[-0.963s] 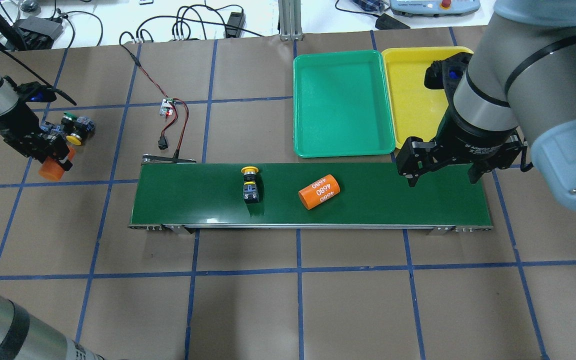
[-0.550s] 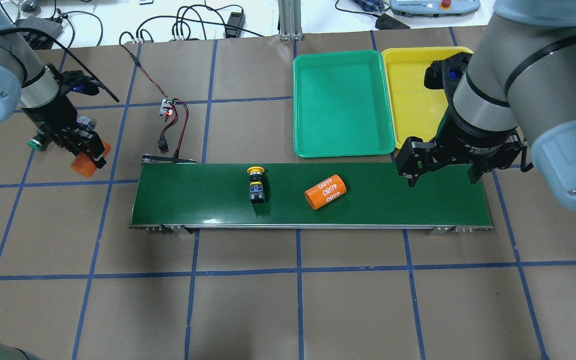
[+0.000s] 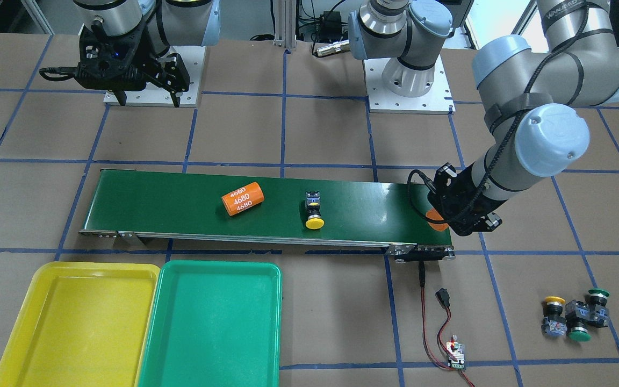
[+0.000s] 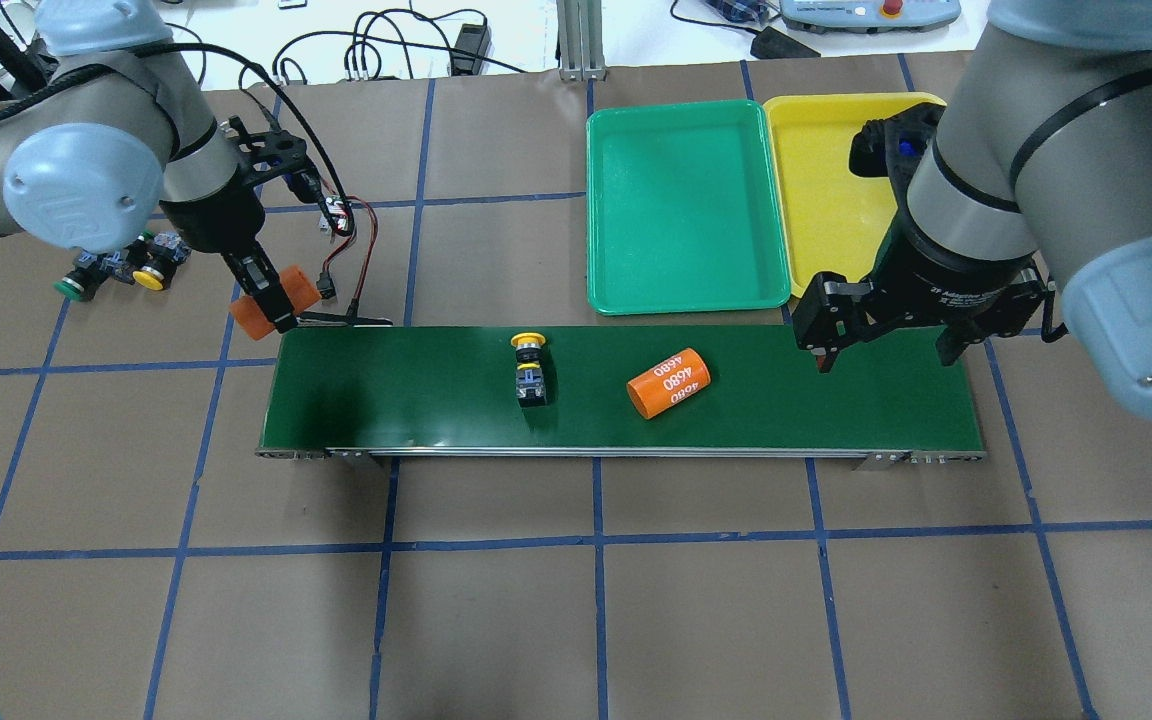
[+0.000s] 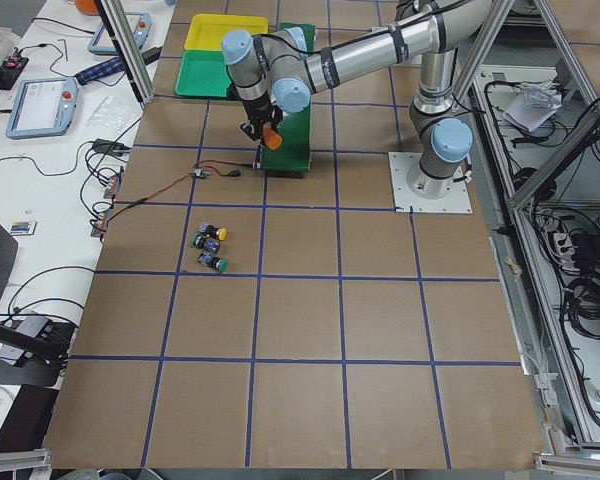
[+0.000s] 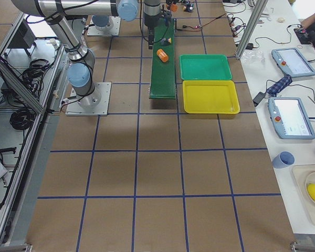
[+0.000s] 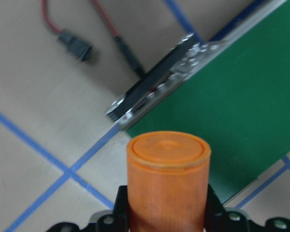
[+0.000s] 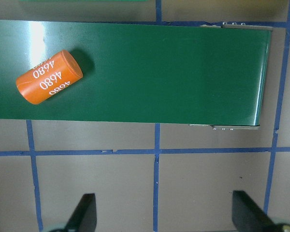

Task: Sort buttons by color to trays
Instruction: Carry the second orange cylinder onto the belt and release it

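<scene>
One yellow button (image 4: 528, 368) lies on the dark-green conveyor belt (image 4: 396, 390), cap toward the trays. Three more buttons (image 4: 116, 270), one yellow and two green, sit in a cluster on the table to the left; they also show in the front view (image 3: 573, 317). The green tray (image 4: 684, 205) and the yellow tray (image 4: 821, 200) stand side by side behind the belt, both empty. My left gripper (image 4: 271, 300) is shut on an orange cylinder (image 7: 166, 183) at the belt's left end. My right gripper (image 4: 881, 345) is open and empty over the belt's right end.
A second orange cylinder marked 4680 (image 4: 669, 382) lies on the belt to the right of the yellow button. A small circuit board with red and black wires (image 4: 336, 215) lies behind the belt's left end.
My left arm has carried the orange cylinder right, from beside the button cluster to the belt's left end. The yellow button and the cylinder on the belt have drifted right. The right arm has not moved.
</scene>
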Available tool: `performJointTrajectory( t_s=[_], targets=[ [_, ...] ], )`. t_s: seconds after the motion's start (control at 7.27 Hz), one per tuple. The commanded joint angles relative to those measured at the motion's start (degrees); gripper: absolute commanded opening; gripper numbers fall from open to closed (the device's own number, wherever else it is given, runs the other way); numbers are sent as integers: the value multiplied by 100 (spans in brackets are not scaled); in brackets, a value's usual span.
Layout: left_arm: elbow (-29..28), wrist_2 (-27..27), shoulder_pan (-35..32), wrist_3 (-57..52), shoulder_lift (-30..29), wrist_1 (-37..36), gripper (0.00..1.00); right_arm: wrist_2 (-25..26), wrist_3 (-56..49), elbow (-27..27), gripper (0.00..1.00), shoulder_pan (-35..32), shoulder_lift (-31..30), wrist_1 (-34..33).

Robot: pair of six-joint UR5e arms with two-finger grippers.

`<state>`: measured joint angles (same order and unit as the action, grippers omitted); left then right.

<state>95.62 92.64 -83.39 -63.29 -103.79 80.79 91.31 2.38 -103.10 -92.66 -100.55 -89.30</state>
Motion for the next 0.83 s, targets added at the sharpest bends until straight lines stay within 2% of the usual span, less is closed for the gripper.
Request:
performJointTrajectory(
  t_s=[0.0,0.41,0.55,0.69],
  targets=[
    [52,35,-475,-419,61,-203,0,9,0,0,100,-6,0,0],
    [306,61,-905,-693,26,-492,0,18,0,0,100,2,0,9],
    [482,61,-1012,-806,-35,-1129,0,88,0,0,100,2,0,9],
    [805,61,-1030,-799,51,-1370,0,88,0,0,100,2,0,9]
  ],
)
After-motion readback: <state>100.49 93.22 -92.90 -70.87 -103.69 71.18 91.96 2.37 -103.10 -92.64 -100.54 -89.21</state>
